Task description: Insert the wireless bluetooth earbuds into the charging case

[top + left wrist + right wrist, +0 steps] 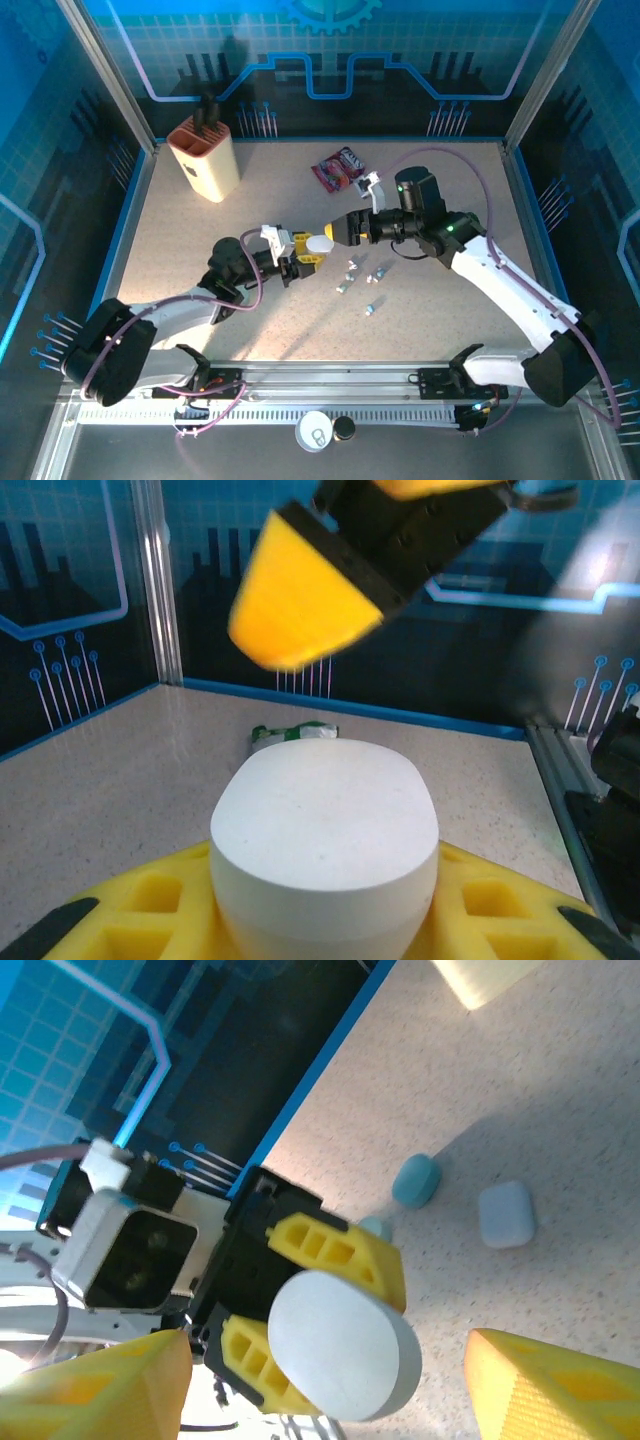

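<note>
The white pebble-shaped charging case point(318, 243) point(325, 830) point(340, 1345) is held above the table, lid closed, with my left gripper point(303, 256) point(325, 925) shut on its lower half. My right gripper point(338, 233) point(325, 1370) is open right in front of the case. Its yellow fingertips point(550, 1385) stand wide on either side and touch nothing. One of its fingers point(300, 600) hangs blurred over the case. Several tiny earbuds point(352, 265) point(380, 272) lie loose on the table just below the grippers. Teal point(415, 1180) and pale blue point(505, 1215) ones show past the case.
A beige knife block point(205, 155) stands at the back left. A red snack packet point(340, 170) lies at the back centre. A green-and-white packet point(293, 735) lies beyond the case. A white cup point(315, 432) and a black cap point(344, 428) sit by the near rail.
</note>
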Robot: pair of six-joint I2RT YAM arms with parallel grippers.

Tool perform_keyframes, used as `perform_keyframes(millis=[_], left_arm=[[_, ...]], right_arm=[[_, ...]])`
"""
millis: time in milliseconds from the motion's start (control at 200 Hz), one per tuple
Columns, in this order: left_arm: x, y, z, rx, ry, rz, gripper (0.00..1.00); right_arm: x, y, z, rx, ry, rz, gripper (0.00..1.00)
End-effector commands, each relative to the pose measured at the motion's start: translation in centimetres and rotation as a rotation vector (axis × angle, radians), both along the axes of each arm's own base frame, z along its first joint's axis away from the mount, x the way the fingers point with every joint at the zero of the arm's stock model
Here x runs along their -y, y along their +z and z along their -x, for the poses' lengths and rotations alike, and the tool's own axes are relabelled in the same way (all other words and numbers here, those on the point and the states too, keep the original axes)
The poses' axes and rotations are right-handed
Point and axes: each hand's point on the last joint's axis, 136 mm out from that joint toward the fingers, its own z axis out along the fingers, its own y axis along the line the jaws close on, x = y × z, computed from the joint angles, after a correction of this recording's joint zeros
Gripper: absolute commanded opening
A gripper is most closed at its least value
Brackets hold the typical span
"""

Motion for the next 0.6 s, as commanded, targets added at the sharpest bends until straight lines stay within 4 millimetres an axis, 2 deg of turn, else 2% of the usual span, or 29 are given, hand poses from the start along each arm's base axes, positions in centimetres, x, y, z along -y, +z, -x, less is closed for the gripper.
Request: perform_keyframes(millis=[0, 200, 430, 595], left_arm=[[0.1, 3.7, -0.4, 0.101, -0.006, 0.092, 0.37], [0.5, 4.4, -0.4, 0.11, -0.039, 0.126, 0.37], [0.9, 3.7, 0.3, 0.095, -0.091, 0.102, 0.37], [0.8, 3.2, 0.1, 0.083, -0.073, 0.087, 0.37]], right_arm=[[-0.1, -0.2, 1.1, -0.139, -0.006, -0.091, 0.72], [-1.4, -0.3, 1.4, -0.21, -0.007, -0.231, 0.7], [-1.9, -0.4, 0.5, -0.251, -0.03, -0.283, 0.57], [-2.0, -0.7, 0.3, -0.255, -0.025, -0.28, 0.36]])
